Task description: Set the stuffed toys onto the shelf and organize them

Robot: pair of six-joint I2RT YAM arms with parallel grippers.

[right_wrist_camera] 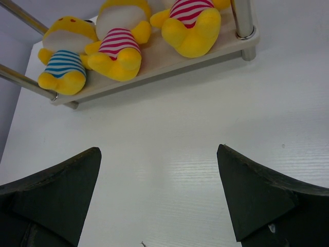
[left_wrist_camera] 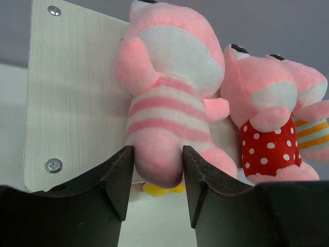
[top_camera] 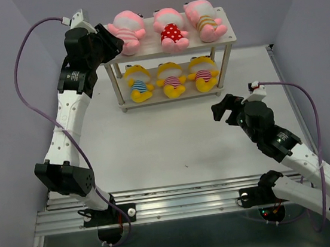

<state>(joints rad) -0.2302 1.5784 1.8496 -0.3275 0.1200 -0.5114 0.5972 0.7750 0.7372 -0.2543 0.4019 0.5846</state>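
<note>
Release step for the final toy, by the look of it: left gripper (left_wrist_camera: 158, 154) at the left end of the shelf (left_wrist_camera: 77, 92) top tier, jaws part-spread either side of the pink striped toy (left_wrist_camera: 164, 98) at its foot, pads touching plush on both sides. Can't tell whether pinching or just resting against it. On the other side, right gripper (right_wrist_camera: 158, 154) spread wide, holding nothing, well above the table (top_camera: 157, 154) in front of the lower tier

Counting six on the shelf: striped pink, polka-dot toy (left_wrist_camera: 267, 146) and third pink toy (top_camera: 205, 19) along the top, three yellow toys (top_camera: 171, 79) in a row below. Reads as nearly done

Next, as a guess: spread fully to clear the foot, then back straight out toward the near side, no sideways swing. Worth watching for plush snagging on a pad and dragging the toy off the front edge. Tight spots: polka-dot toy just beside on the right, touching or nearly, and the board edge right under the fingers. Nothing visible in the right arm's way
</note>
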